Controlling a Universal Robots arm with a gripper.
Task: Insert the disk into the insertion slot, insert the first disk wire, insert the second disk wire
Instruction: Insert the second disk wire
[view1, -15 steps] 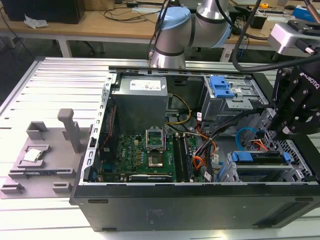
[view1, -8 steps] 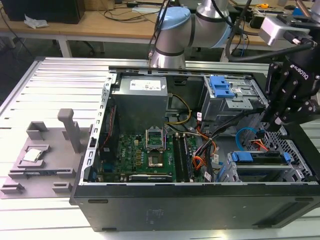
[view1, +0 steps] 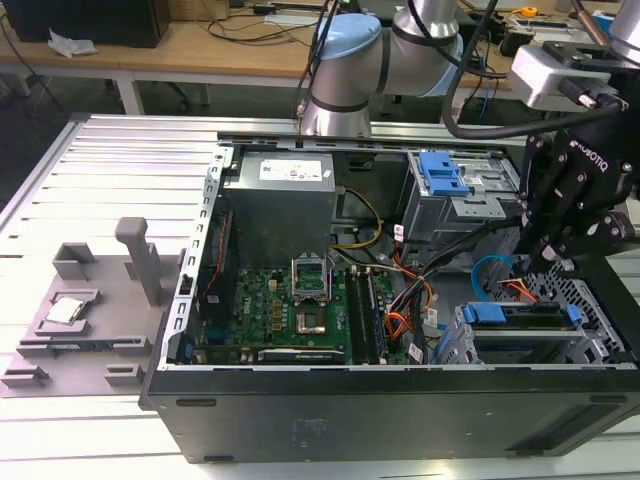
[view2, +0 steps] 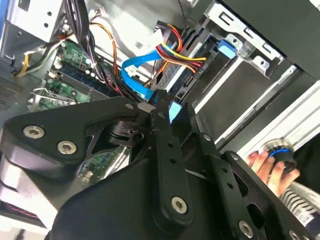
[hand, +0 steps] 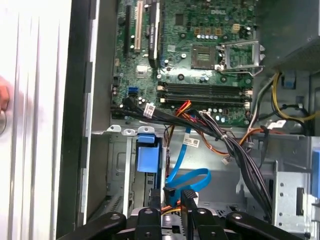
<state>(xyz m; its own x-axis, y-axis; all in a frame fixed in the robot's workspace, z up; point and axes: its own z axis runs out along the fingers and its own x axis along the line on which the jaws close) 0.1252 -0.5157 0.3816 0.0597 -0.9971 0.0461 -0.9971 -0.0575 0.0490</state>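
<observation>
One disk (view1: 488, 313) sits in the insertion slot (view1: 600, 338), low in the grey drive cage at the exterior view's lower right, inside the open computer case (view1: 400, 410). We see its blue carrier at both ends of the bay. The end effector (view1: 545, 262) hangs directly above the cage. In both wrist views its tips look part open near the black plug at the end of the blue wire (hand: 178, 157), which loops up out of the cage among the other wires. We cannot tell whether the plug touches the disk. An orange wire (view1: 517, 290) lies just beside the loop. A taller bay with a blue latch (view1: 440, 172) stands beyond the cage, and the motherboard (view1: 290, 310) fills the middle of the case. The case lies on its side on a ribbed metal surface (view1: 120, 160), with a grey fixture tray (view1: 90, 310) close beside it at the exterior view's left. In the second wrist view a person's hand (view2: 262, 162) rests near a round black knob (view2: 281, 154).
</observation>
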